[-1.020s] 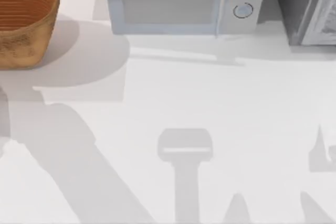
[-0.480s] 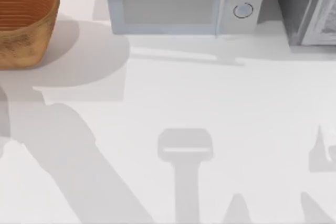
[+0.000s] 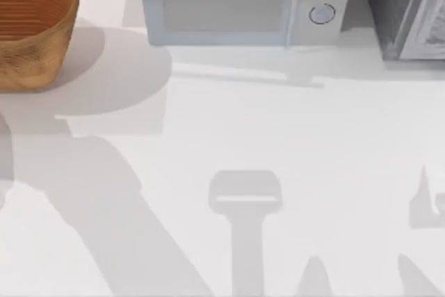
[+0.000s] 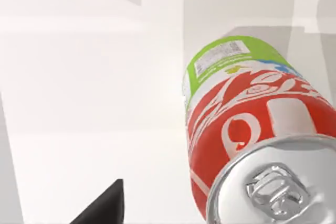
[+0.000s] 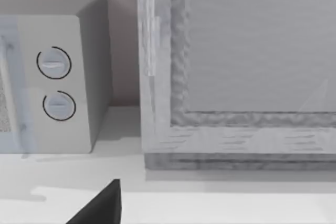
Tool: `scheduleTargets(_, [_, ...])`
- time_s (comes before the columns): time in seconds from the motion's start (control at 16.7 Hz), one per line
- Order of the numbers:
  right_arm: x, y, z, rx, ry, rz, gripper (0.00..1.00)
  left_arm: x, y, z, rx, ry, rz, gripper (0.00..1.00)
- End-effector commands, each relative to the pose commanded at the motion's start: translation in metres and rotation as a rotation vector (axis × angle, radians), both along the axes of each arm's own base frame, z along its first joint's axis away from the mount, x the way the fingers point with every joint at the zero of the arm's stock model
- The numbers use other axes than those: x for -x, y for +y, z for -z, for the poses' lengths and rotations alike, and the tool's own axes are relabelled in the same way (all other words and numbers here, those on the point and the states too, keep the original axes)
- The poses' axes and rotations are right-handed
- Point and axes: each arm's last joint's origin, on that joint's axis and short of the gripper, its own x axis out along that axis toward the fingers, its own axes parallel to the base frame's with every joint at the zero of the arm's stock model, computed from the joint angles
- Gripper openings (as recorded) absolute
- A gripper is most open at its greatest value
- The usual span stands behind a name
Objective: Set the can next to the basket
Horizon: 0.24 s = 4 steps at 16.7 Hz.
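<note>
Arm shadow (image 3: 104,206) slid right over white table (image 3: 292,123); left end effector (image 4: 103,206) beside can (image 4: 247,124), grip unclear.

A: Where is the basket (image 3: 31,29)?
B: It sits on the table (image 3: 278,137), far back in the left corner.
A: What is next to it?
B: The microwave (image 3: 240,3) stands to its right, along the back edge. Another big box (image 3: 407,8) stands right of that, in the back right corner.
A: And the can (image 4: 252,129)?
B: In the left wrist view it is above the table, close to the camera, top end nearest.
</note>
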Motion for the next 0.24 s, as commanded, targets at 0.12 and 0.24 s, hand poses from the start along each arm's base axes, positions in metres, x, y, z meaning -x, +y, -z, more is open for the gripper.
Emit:
scheduleTargets(0.12, [0.0,0.0,0.0,0.0,0.0,0.0,1.0,0.0,0.0,-0.013,0.0,-0.002,-0.001,1.0])
scheduleTargets(0.24, [0.0,0.0,0.0,0.0,0.0,0.0,1.0,0.001,0.0,-0.018,0.001,-0.003,-0.002,1.0])
